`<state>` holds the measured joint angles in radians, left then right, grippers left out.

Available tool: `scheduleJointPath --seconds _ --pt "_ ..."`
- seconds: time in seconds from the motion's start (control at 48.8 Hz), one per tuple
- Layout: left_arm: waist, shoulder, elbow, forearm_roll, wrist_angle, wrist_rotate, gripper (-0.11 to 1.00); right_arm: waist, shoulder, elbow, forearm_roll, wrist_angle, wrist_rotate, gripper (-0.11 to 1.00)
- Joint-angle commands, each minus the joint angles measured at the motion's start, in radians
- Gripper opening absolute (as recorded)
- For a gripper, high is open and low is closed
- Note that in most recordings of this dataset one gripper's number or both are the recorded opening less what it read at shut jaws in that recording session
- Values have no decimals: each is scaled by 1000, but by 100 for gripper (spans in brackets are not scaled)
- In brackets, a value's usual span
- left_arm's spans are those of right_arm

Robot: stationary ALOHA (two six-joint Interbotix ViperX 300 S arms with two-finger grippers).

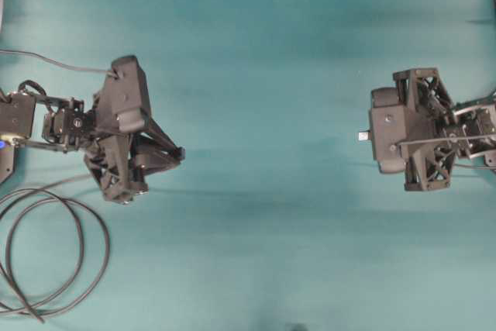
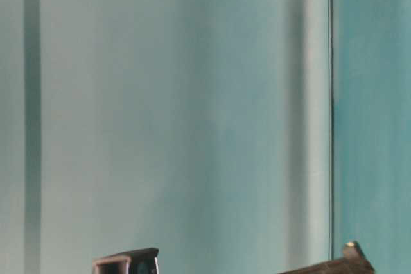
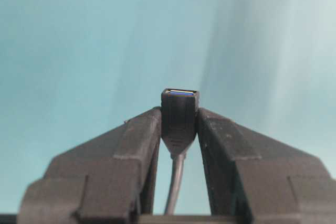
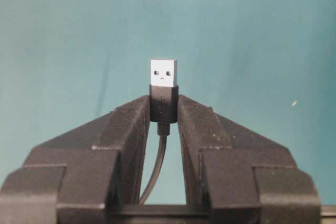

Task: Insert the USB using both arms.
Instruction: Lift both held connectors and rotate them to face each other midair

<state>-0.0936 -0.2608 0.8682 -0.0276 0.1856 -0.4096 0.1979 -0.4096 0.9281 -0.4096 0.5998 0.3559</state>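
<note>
Left claw [image 3: 178,129] pinched dark socket end [image 3: 179,111] by moulded body, mouth facing forward, thin cable [image 1: 46,246] trailing to loops on counter [image 1: 256,52]. Right claw [image 4: 164,109] clamped on USB [image 4: 164,85] at plastic collar, silvery tip clear. Both lifted, well apart. Judged: plug light, rigid, smooth-sided; could twist in grip; collar best hold, cable too limp.

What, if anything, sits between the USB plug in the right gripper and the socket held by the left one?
Nothing visible. In the overhead view only bare teal table lies between the USB in the right gripper and the socket in the left gripper. The looped cable lies off to the side.
</note>
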Motion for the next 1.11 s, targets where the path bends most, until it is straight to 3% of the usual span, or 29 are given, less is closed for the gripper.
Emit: scheduleJointPath --seconds 0.0,0.143,0.266,0.451,0.533,0.738,0.82,0.86,0.963,1.086 --pt "-34 -18 -29 -5 -37 -78 22 23 -11 -35 -52 0 25 20" --pt "-86 -20 -28 -20 -121 -179 22 71 -11 -41 -193 31 124 20" --pt "-107 -21 -8 -41 -219 -305 22 137 -11 -34 -377 81 291 20" --pt "-135 -21 87 -37 -488 -577 22 241 -8 12 -629 146 555 20" --pt "-141 -17 146 9 -667 -753 22 282 2 31 -703 178 626 20" --pt "-135 74 195 252 -919 -1230 22 330 78 21 -838 267 618 20" --pt "-123 138 192 334 -1035 -1373 22 333 123 2 -884 281 606 20" --pt "-112 172 187 354 -1112 -1404 22 334 141 -9 -902 281 603 20" --pt "-77 253 160 364 -1307 -1408 22 347 172 -44 -942 284 600 20" --pt "-31 318 109 410 -1384 -1411 22 387 181 -84 -963 307 594 20"
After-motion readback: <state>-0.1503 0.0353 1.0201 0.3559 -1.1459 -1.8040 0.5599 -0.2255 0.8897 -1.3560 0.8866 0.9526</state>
